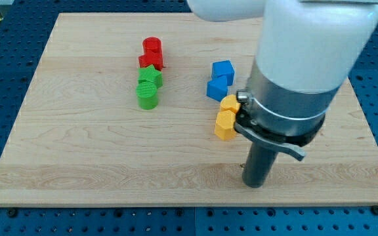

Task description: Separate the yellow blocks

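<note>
Two yellow blocks sit touching each other right of the board's middle: a lower yellow hexagonal block [225, 125] and an upper yellow block [230, 103], partly hidden by the arm. My tip [254, 184] rests on the board below and to the right of the lower yellow block, apart from it. The arm's white and grey body covers the upper right of the view.
Two blue blocks [222, 70] [216, 88] stand just above the yellow pair. At the view's upper middle-left, a red block [151, 46] and a second red block [150, 61] stand above a green star block [149, 77] and a green cylinder-like block [147, 96]. The wooden board [77, 151] lies on a blue perforated table.
</note>
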`<control>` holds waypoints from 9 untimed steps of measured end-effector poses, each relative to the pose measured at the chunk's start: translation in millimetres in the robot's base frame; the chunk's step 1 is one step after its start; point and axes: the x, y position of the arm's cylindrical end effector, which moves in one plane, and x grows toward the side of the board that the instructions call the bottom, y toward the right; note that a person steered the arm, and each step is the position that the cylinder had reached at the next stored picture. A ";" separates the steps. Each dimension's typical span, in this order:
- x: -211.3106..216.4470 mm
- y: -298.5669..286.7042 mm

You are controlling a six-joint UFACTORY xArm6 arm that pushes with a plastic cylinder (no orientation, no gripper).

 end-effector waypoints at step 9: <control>-113.1 -68.6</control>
